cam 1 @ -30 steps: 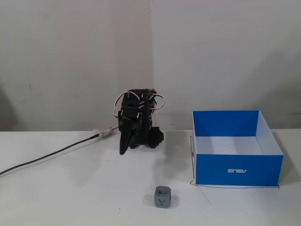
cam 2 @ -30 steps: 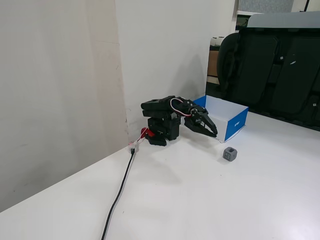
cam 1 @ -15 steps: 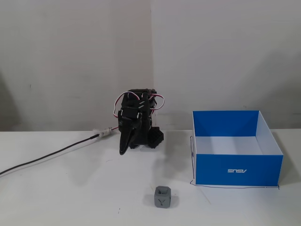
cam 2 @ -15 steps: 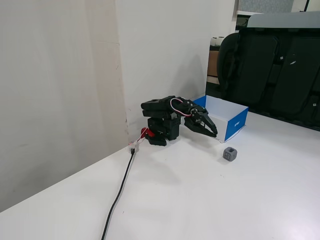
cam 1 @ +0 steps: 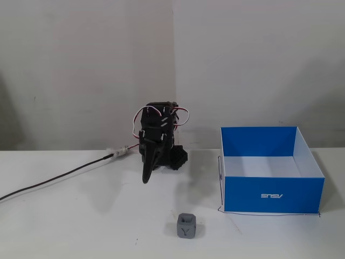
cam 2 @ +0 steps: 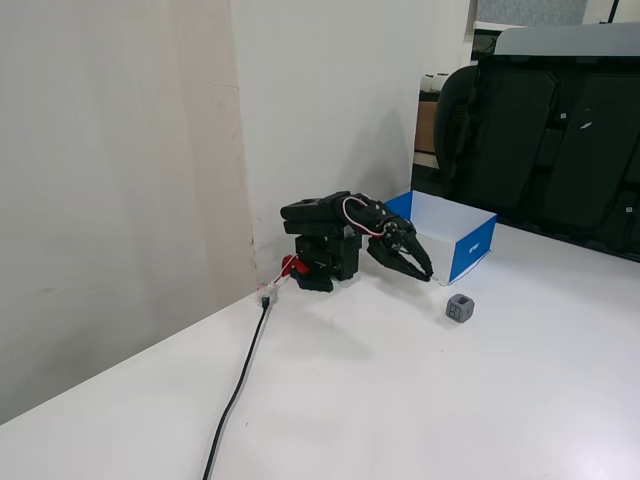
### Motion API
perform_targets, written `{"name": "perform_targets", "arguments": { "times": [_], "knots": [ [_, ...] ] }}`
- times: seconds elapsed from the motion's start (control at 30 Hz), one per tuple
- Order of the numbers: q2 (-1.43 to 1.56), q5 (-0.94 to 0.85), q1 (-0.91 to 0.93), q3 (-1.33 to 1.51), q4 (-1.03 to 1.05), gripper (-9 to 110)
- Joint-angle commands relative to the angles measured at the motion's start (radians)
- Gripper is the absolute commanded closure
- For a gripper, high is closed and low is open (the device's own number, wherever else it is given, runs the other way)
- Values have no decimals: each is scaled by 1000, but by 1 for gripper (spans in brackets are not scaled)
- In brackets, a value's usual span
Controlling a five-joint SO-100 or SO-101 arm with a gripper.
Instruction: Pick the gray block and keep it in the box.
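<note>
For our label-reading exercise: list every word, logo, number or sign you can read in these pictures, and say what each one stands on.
"ASUS", a small white logo printed upside down on the front wall of the large blue cardboard box.
"Y", a Y-shaped mark on the front face of the small gray cube.
In the other fixed view nothing is readable; the cube's face is too small.

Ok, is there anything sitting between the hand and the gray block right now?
Nothing visible. The hand hangs above bare table, and the stretch down to the gray block is clear. The box stands off to the right in that fixed view, out of the path.
</note>
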Motion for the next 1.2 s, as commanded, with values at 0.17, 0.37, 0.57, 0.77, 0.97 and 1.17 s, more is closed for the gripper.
{"name": "perform_targets", "arguments": {
  "times": [0.17, 0.37, 0.57, 0.77, 0.97, 1.17],
  "knots": [
    [147, -51, -67, -212, 127, 101],
    [-89, -75, -129, -445, 189, 101],
    [-511, -74, -161, -773, 324, 101],
    [-864, -74, -209, -1065, 525, 101],
    [-1152, -61, -247, -1210, 594, 101],
    [-1359, -57, -345, -1304, 615, 101]
  ]
}}
